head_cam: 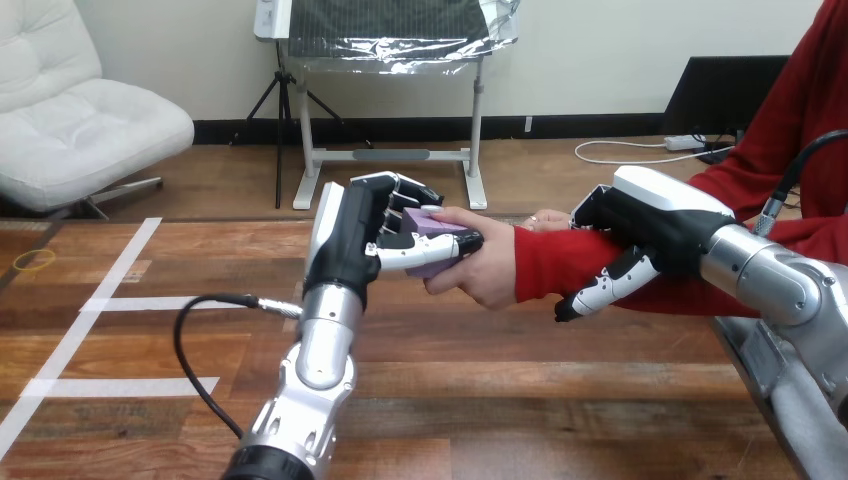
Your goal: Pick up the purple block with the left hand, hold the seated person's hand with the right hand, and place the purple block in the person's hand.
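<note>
Now, purple block (432, 240): smooth and flat-faced; we see it clamped between thumb and fingers of our left hand (372, 232).
person's hand (482, 268): gripping the block's right end, touching it, raised above the wooden tabletop (500, 385).
right hand (652, 215): our fingers and thumb curl round the person's red-sleeved forearm (545, 262), apart from the block.

One purple block (441, 221), two robot hands (355, 235) (655, 215), a person's two hands.

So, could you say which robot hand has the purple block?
The left hand, curled round the purple block; the right hand clasps the person's forearm.
</note>
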Controlling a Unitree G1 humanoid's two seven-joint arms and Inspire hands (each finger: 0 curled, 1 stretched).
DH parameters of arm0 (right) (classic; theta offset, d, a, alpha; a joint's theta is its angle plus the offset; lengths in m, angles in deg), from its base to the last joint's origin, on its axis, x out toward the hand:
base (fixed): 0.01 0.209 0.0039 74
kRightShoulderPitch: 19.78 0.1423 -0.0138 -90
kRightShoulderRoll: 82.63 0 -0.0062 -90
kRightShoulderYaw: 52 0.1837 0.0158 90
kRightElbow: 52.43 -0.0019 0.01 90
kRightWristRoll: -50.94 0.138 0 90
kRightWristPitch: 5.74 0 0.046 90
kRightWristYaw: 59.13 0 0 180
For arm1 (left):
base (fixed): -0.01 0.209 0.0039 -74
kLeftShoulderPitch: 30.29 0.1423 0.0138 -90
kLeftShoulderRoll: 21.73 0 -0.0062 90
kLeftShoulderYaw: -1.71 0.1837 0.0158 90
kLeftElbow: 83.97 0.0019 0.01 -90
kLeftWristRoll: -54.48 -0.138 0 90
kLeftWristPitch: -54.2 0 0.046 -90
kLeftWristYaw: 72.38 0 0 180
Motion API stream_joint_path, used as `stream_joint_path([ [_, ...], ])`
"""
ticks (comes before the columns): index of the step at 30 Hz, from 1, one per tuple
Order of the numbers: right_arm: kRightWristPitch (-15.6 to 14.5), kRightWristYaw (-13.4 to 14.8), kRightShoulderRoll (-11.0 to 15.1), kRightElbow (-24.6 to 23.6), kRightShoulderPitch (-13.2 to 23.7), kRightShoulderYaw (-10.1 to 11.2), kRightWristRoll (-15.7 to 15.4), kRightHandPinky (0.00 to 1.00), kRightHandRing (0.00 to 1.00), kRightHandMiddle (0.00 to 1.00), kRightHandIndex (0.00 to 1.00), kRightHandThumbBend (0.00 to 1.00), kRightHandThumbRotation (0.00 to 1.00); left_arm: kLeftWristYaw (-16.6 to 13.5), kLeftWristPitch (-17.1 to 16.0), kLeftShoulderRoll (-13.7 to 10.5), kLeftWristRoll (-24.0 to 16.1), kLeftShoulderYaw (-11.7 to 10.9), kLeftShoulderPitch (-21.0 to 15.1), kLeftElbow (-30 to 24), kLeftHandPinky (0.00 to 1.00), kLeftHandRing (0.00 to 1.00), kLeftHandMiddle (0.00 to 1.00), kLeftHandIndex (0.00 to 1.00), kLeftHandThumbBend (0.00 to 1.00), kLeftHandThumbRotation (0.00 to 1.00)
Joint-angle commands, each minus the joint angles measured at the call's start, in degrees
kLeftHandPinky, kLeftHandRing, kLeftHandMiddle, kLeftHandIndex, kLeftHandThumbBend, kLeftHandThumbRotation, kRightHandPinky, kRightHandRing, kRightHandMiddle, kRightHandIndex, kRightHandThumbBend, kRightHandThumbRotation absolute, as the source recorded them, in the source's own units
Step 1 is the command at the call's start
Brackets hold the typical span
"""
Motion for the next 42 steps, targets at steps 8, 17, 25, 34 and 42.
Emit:
stream_joint_path([
  [8, 0.6, 0.5, -2.6, -4.7, 1.0, 0.8, 1.1, 0.26, 0.29, 0.33, 0.34, 0.93, 0.25, 1.8, -1.7, 4.5, 1.9, 1.0, -6.0, 3.2, 0.39, 0.41, 0.45, 0.44, 0.78, 0.0],
  [17, 1.4, 0.9, -2.3, -4.6, 0.6, 0.8, 0.8, 0.26, 0.29, 0.33, 0.34, 0.93, 0.26, 2.4, -3.0, 4.8, 1.9, 1.5, -5.7, 4.5, 0.38, 0.41, 0.44, 0.43, 0.78, 0.0],
  [25, 1.4, 0.8, -1.9, -4.8, 0.2, 0.7, 0.6, 0.26, 0.29, 0.33, 0.34, 0.92, 0.27, 3.1, -4.0, 4.2, 1.8, 1.4, -5.1, 4.8, 0.37, 0.41, 0.45, 0.43, 0.77, 0.0],
  [34, 2.2, 1.1, -1.3, -4.6, -0.4, 0.9, 0.7, 0.27, 0.3, 0.34, 0.35, 0.91, 0.26, 8.5, -1.0, 2.9, 4.2, 0.5, -3.3, 0.9, 0.54, 0.6, 0.62, 0.65, 0.78, 0.21],
  [42, 1.0, -0.9, -0.8, -5.2, -0.8, 1.2, 1.5, 0.3, 0.33, 0.37, 0.37, 0.91, 0.28, 10.2, -1.5, 1.6, 5.2, -0.2, -1.7, -1.9, 0.61, 0.73, 0.76, 0.76, 0.77, 0.55],
])
